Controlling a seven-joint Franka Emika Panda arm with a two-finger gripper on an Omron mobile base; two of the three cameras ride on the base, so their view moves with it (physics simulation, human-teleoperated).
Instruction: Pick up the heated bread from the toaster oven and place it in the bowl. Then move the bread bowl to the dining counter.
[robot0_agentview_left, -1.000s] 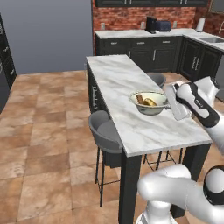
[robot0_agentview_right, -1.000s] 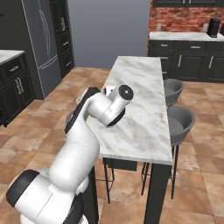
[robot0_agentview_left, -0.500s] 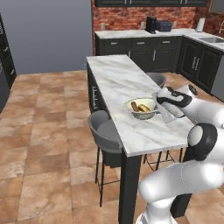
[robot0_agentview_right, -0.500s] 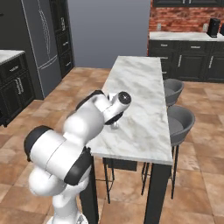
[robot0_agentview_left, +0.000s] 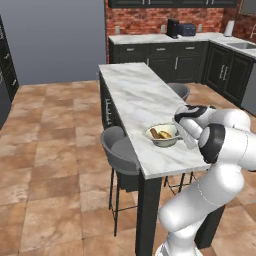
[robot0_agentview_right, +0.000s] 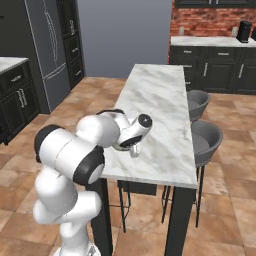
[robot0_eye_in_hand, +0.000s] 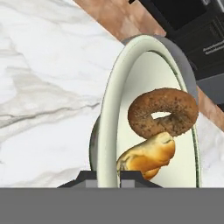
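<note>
The bowl (robot0_agentview_left: 163, 135) sits on the dining counter (robot0_agentview_left: 135, 95) near its close end, pale inside with a greenish-grey outside. In it lie the golden heated bread (robot0_agentview_left: 165, 134) and a darker brown ring-shaped piece (robot0_agentview_left: 155, 133). My gripper (robot0_agentview_left: 178, 134) is at the bowl's right rim. In the hand view the bowl rim (robot0_eye_in_hand: 107, 109) runs between the two fingertips of the gripper (robot0_eye_in_hand: 108, 177), which is shut on it. The bread (robot0_eye_in_hand: 146, 156) lies just beyond them under the ring (robot0_eye_in_hand: 162, 112). The arm hides the bowl in the right base view, above the counter (robot0_agentview_right: 160, 100).
Two grey stools (robot0_agentview_left: 122, 150) (robot0_agentview_left: 177, 90) stand along the island's sides, also seen as stools (robot0_agentview_right: 205, 137) from the right. Dark wall cabinets with a marble top and small appliances (robot0_agentview_left: 180, 29) line the back wall. Brown tile floor (robot0_agentview_left: 55, 150) lies open to the left.
The bowl, held by its rim, has come down and toward the near end of the island. The arm has folded in closer to the base.
</note>
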